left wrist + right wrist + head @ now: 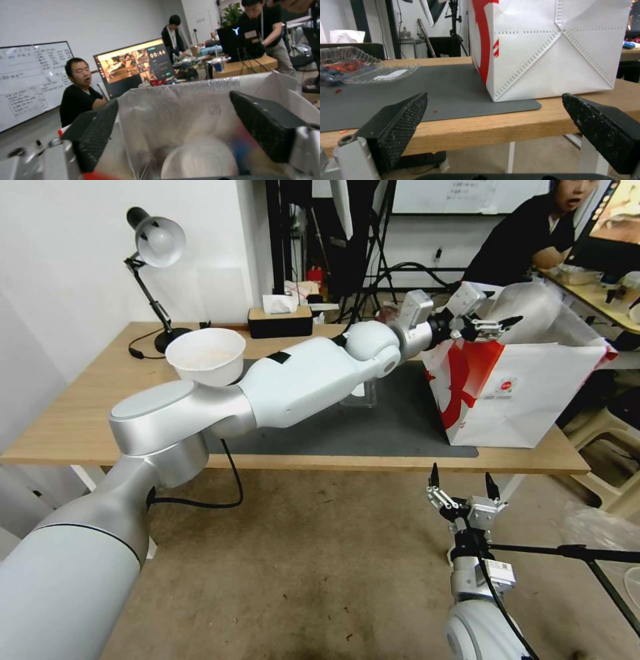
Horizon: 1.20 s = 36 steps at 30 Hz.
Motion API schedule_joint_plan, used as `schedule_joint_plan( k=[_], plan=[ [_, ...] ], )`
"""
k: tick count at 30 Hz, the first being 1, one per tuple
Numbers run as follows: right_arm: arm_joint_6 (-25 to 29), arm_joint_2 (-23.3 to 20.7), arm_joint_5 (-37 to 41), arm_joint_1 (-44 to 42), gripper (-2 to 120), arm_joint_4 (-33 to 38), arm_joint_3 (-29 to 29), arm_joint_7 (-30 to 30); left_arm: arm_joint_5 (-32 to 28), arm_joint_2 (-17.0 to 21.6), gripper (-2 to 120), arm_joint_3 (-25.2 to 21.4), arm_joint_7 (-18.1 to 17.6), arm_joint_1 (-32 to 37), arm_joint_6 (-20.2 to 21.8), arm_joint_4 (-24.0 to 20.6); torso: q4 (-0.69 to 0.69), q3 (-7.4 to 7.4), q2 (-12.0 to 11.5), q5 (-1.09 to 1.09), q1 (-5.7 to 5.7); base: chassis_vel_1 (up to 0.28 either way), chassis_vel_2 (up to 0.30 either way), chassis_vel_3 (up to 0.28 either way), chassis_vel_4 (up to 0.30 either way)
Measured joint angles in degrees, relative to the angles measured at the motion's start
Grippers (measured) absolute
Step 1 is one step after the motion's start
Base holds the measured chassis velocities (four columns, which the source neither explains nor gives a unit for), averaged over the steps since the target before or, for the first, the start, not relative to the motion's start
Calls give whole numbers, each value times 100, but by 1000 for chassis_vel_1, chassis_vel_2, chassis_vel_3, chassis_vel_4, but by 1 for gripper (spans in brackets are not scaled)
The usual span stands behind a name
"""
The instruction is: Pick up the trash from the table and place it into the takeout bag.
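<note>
From the head: my left arm is stretched right across the table (80, 427), and my left pincer (490, 323) hangs over the mouth of the bag (527, 393), fingers spread, nothing between them. I'd say it sits there because that is the drop spot, straight above the opening. The bag stands upright at the right end of the mat (373, 433), red side toward the table's middle, mouth up, so its long axis runs vertical. A white bowl (205, 355) shows by my left upper arm; whether it rests on the table I cannot tell. A clear tub (360, 395) peeks out under my forearm, on the mat. My right pincer (463, 488) waits low in front of the table's near edge, tips up, open and empty.

From the left wrist: my left fingers (95, 132) stand wide, framing the liner (186, 107) and the bag's inside. Down there lies trash (200, 160), a pale round shape and some blue, too blurred to name. So some litter is in, by my reckoning.

From the right wrist: my right fingers (398, 127) are wide apart, level with the table edge, facing the bag's creased white end. A clear tray (353, 63) lies flat on the mat with red and blue bits inside, well apart from the bag; that one, I judge, remains to be cleared.
</note>
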Motion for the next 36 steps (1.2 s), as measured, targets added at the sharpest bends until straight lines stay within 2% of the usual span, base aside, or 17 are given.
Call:
schedule_joint_plan(
  k=[1,2,5,6,8,10,13,14,17,22,23,24,25,26,27,36],
  plan=[
    [0,3,-2,5,100,0,-4,0,-5,69,94,-158,-142,77,-6,-142,-1,0,0,0,0,0,0,0,0],
    [0,3,-2,5,100,0,-4,0,-5,69,94,-158,-142,77,-6,-142,-1,0,0,0,0,0,0,0,0],
    [-7,-1,-4,1,100,25,2,1,-245,325,100,-523,-452,265,38,-535,-2,0,0,-1,0,0,0,0,0],
    [-7,-1,-4,1,100,25,2,1,-245,325,100,-523,-452,265,38,-535,-2,0,0,-1,0,0,0,0,0],
    [-13,-5,-5,-5,100,48,18,2,-442,656,100,-781,-602,473,127,-804,0,0,0,-1,-1,0,0,0,0],
    [-15,-5,-6,-9,100,55,22,3,-460,738,100,-851,-626,540,140,-853,1,0,0,-1,0,0,0,0,0],
    [-41,-1,-16,-39,100,98,37,12,-481,1182,100,-1286,-801,989,221,-1175,2,0,0,-3,0,0,0,0,0],
    [-41,-1,-16,-39,100,98,37,12,-481,1182,100,-1286,-801,989,221,-1175,2,0,0,-3,0,0,0,0,0],
    [-53,-3,-38,-53,100,107,30,13,-450,1623,100,-1624,-987,1459,306,-1541,-1,0,1,-2,0,0,0,0,0],
    [-61,-7,-46,-64,100,115,22,13,-346,1939,100,-1830,-1083,1763,335,-1761,0,1,0,-2,1,0,0,0,0],
    [-65,-10,-50,-69,100,122,20,13,-300,2075,100,-1978,-1153,1927,376,-1903,1,0,1,-1,0,0,0,0,0],
    [-74,-11,-54,-73,100,132,17,12,-152,2385,100,-2273,-1292,2276,457,-2212,-2,1,0,-3,0,0,0,0,0],
    [-74,-11,-54,-73,100,132,17,12,-152,2385,100,-2273,-1292,2276,457,-2212,-2,1,0,-3,0,0,0,0,0],
    [-86,-5,-53,-65,100,148,15,11,0,2766,100,-2560,-1414,2646,575,-2650,0,0,1,-1,0,0,0,0,0],
    [-89,-3,-54,-60,100,149,12,12,67,3045,100,-2781,-1458,2920,619,-2891,1,0,0,-1,0,0,0,0,0],
    [-88,1,-78,-57,100,129,-37,11,179,3622,100,-3588,-1450,3896,645,-3420,0,0,0,0,0,0,0,0,0]
  ],
)
